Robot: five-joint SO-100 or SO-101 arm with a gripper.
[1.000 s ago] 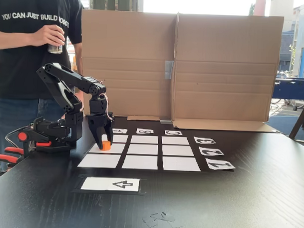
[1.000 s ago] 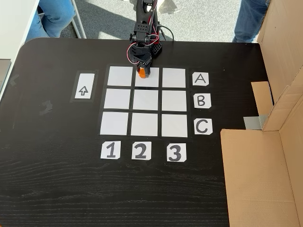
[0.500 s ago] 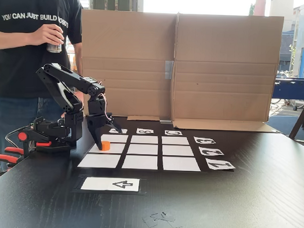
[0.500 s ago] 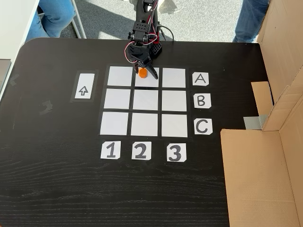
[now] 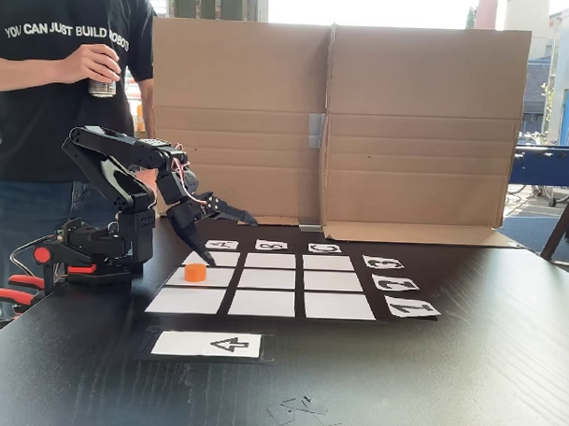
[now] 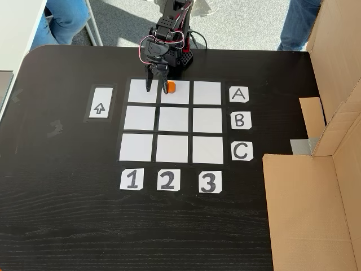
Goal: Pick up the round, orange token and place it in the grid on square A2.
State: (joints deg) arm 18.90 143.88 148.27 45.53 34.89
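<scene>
Sitting free on A2 (image 6: pixel 175 92) of the grid (image 6: pixel 139 118), token (image 6: pixel 170 87) looks placed; gripper (image 5: pixel 229 237) hangs above it, jaws apart (risk: a low swing nudges it off-square).

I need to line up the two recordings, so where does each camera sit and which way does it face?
A fixed view: low at the table's edge, looking level across the grid toward the cardboard wall; the arm's base and open tool show at left, a person behind.
A fixed view: high above, looking down at the grid from the number-card side; the arm enters from the top edge, tool raised.
Shared: both show the token lying free on square A2, plus the arrow card.
</scene>
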